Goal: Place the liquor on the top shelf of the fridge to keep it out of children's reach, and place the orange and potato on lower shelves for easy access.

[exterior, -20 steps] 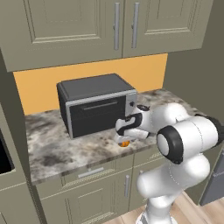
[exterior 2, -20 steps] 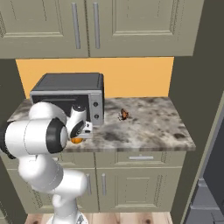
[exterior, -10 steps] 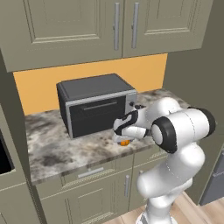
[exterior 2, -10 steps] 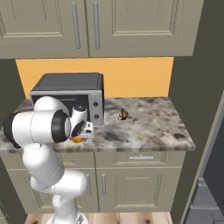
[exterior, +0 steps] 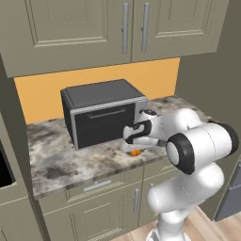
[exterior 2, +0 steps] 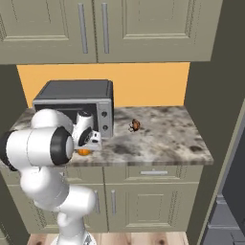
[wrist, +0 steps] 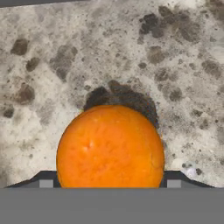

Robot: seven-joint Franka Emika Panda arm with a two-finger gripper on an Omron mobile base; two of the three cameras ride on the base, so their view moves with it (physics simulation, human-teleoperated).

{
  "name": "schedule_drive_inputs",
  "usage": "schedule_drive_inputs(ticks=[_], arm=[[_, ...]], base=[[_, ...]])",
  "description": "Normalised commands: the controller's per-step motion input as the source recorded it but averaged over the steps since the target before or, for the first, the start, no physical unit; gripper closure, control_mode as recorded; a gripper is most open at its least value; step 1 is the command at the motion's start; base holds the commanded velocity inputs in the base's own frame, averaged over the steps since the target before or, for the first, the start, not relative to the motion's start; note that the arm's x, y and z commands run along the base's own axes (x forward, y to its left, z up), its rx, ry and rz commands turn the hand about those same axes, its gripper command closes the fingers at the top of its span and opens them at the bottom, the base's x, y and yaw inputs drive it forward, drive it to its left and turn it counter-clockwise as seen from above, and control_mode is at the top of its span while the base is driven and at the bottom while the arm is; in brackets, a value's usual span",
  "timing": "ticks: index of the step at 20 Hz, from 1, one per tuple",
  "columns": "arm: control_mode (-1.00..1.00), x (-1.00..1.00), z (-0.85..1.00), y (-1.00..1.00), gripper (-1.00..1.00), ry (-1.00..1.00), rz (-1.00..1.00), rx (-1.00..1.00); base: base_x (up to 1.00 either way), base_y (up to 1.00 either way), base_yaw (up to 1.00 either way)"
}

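The orange, round and bright, is held just above the speckled stone counter in front of the grey countertop oven. My gripper points down over the orange, one finger on each side. In the hand view the two fingertips press against its left and right edges. The jaws are closed on the fruit and it is just coming up off the counter. From the right, the gripper hangs over the orange. The potato, a small reddish-brown lump, lies further right on the counter. The liquor and the fridge shelves are out of view.
The grey countertop oven stands just behind the gripper, its door shut. Olive wall cabinets hang above and drawers sit below the counter. A tall dark grey panel rises at the right edge.
The fingers have drawn in toward the orange's sides. The elbow has swung a little, while the hand stays low over the fruit.
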Motion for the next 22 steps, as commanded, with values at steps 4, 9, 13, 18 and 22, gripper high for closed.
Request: schedule_drive_inputs(ticks=[4, 9, 13, 18, 22], arm=[[-1.0, -0.92, 0.84, -0.14, 1.0, -0.25, 0.0, 0.0], [-1.0, -0.76, 1.0, -0.2, 1.0, -0.32, 0.0, 0.0], [-1.0, -0.64, 1.0, -0.27, 1.0, -0.3, 0.0, 0.0], [-1.0, -0.56, 1.0, -0.28, 1.0, -0.22, 0.0, 0.0], [-1.0, -0.44, 1.0, -0.24, 1.0, -0.14, 0.0, 0.0]], base=[[0.0, 0.0, 0.0], [0.0, 0.0, 0.0], [0.0, 0.0, 0.0], [0.0, 0.0, 0.0], [0.0, 0.0, 0.0]])
